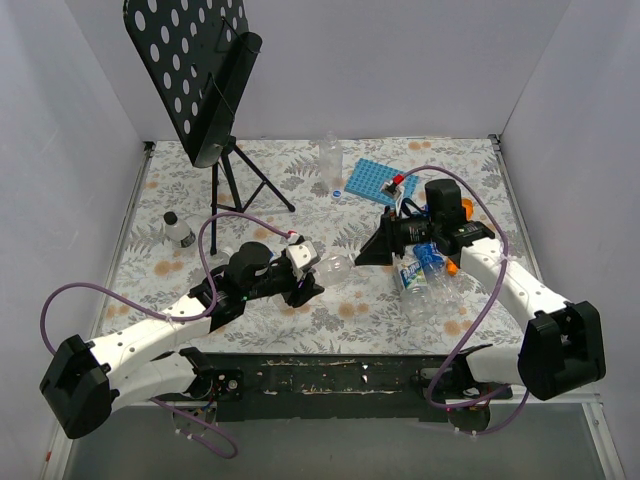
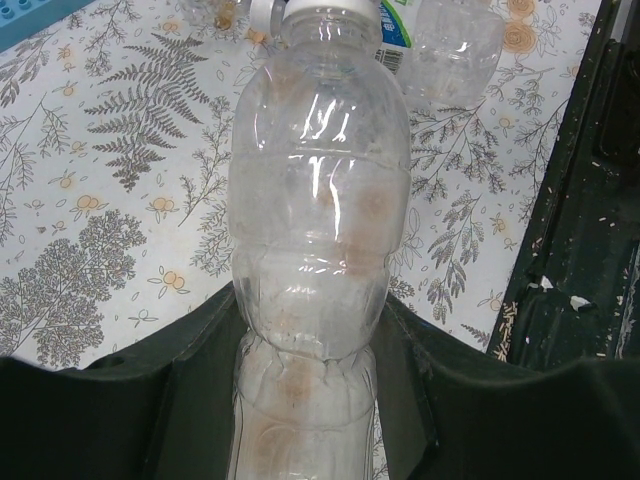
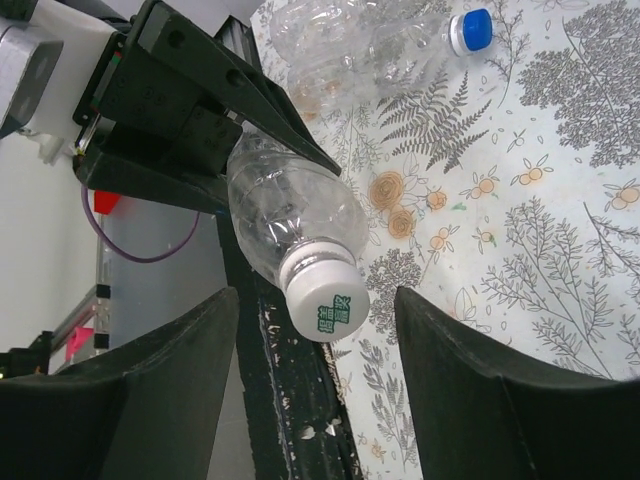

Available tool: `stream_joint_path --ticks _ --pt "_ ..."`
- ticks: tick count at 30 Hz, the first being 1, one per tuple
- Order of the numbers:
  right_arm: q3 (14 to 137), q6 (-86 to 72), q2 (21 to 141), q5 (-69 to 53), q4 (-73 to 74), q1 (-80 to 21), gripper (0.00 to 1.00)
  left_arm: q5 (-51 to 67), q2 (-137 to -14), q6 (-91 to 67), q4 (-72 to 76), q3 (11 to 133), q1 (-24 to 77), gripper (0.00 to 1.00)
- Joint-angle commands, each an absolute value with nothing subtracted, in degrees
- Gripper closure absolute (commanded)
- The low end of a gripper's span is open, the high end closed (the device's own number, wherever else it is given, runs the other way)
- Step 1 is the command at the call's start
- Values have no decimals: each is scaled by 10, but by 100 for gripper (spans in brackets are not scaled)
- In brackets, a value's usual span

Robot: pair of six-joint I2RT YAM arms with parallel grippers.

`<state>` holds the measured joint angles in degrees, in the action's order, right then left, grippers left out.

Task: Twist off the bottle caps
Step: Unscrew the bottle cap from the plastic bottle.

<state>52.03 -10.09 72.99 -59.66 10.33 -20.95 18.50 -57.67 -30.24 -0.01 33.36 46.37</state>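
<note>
My left gripper [image 1: 303,277] is shut on the lower body of a clear bottle [image 2: 320,200], which it holds lying level above the floral table, fingers [image 2: 190,380] pressing both sides. The bottle's white cap [image 3: 330,310], printed with green characters, points at my right gripper [image 3: 316,294]. That gripper is open, its jaws either side of the cap with a gap on each side, touching nothing. In the top view the right gripper [image 1: 368,250] meets the bottle [image 1: 333,266] at mid table.
Several more bottles [image 1: 425,280] lie beside the right arm, and one with a blue cap [image 3: 470,28] by the left arm. A blue ridged tray [image 1: 372,180], an upright bottle [image 1: 330,158] and a loose blue cap [image 1: 337,192] stand at the back. A small bottle [image 1: 178,230] and a music stand [image 1: 215,90] are at left.
</note>
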Motion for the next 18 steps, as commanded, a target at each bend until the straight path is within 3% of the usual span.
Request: stream_joint_path --ticks 1,4,6,11,15,18 --pt "519 -136 740 -597 72 -219 32 178 -570 -294 8 334 468 98" --pt "518 -136 744 -600 73 -219 41 178 -570 -294 7 334 468 98" --pt "517 -136 744 -606 71 -220 53 178 -570 -294 8 335 468 98" --pt "517 -119 741 -634 69 -220 99 184 -564 -294 7 333 468 98" --pt "553 23 743 -700 139 -220 99 206 -544 -302 18 324 468 99" --pt "641 316 772 -748 394 -220 99 247 -529 -315 32 318 461 99"
